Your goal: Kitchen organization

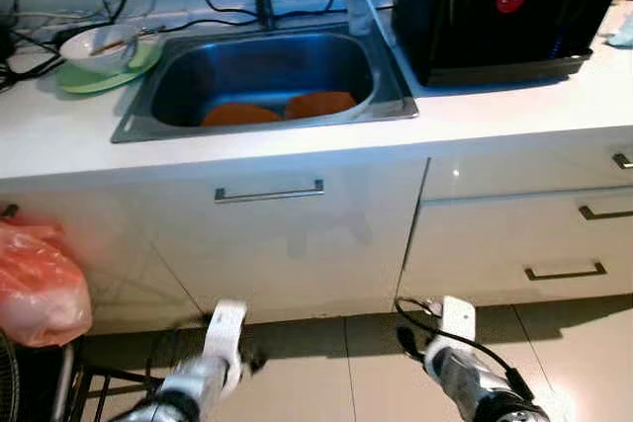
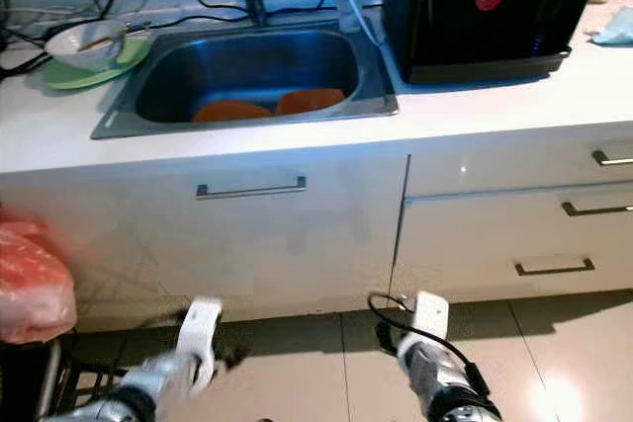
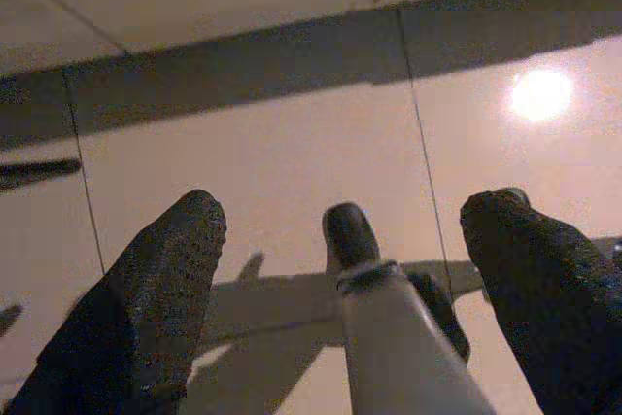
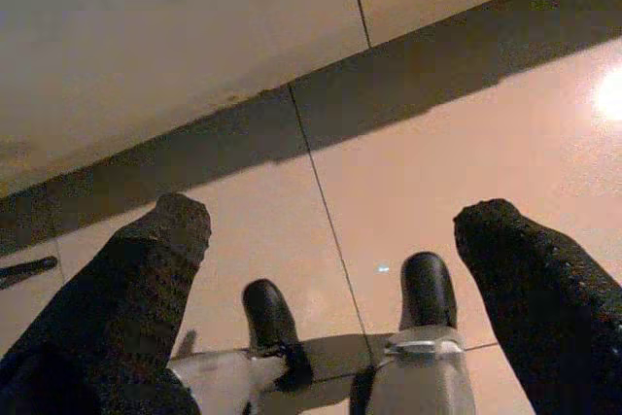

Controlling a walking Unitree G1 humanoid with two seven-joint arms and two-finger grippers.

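A steel sink is set into the white counter in front of me, with two orange plates lying in its basin. A white bowl rests on a green plate left of the sink. Both arms hang low before the cabinets, the left arm and the right arm. My left gripper is open over the tiled floor, nothing between its fingers. My right gripper is likewise open above the floor, fingers wide apart.
A black water dispenser stands on the counter right of the sink. Cables trail along the back wall. A cabinet door with a bar handle sits under the sink, drawers to its right. A red plastic bag hangs at the left.
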